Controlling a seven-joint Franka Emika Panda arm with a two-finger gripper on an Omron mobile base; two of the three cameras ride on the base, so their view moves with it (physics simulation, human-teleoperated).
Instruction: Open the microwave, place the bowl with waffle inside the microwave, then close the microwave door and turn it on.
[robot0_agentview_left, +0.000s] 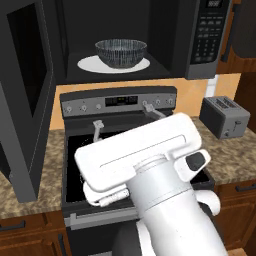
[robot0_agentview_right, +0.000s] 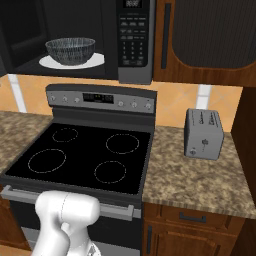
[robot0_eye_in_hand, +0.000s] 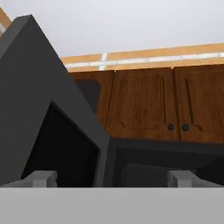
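Matt steel microwave (robot0_agentview_left: 150, 30); streaked glossy bowl (robot0_agentview_left: 121, 52).

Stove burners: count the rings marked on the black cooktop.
4 on the stove: back left, back right, front left, front right. All show whole in the right base view; none seems hidden.
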